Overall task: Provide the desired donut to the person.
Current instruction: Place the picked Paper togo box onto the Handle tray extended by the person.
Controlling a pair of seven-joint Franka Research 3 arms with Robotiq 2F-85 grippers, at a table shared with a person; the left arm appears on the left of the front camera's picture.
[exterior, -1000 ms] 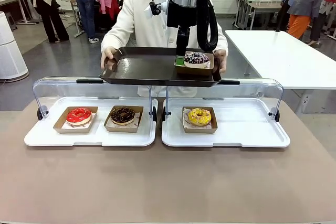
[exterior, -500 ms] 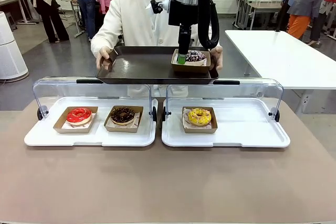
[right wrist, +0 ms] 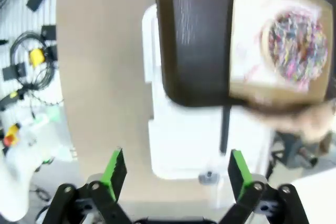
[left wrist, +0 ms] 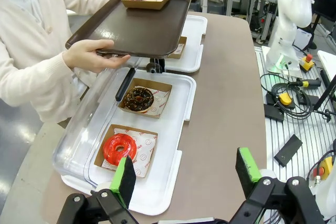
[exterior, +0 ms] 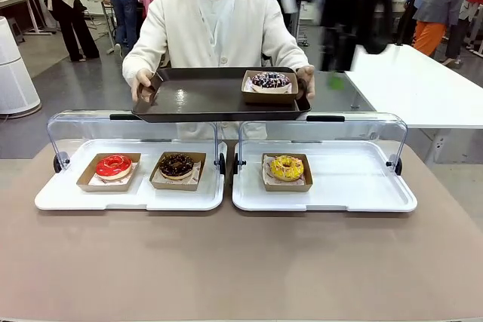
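Donut (exterior: 269,80): boxed, at one end of the tray (exterior: 189,99); delivery looks done.
Tray: person (exterior: 215,28) holds it level so the donut stays put.
Right gripper (right wrist: 176,169): apart, empty, clear of tray.
Left gripper (left wrist: 186,174): apart, empty.

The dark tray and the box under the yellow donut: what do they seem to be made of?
The dark tray looks like hard plastic, brown with a slight sheen: light reflects on it. The box under the yellow donut looks like matte brown cardboard.
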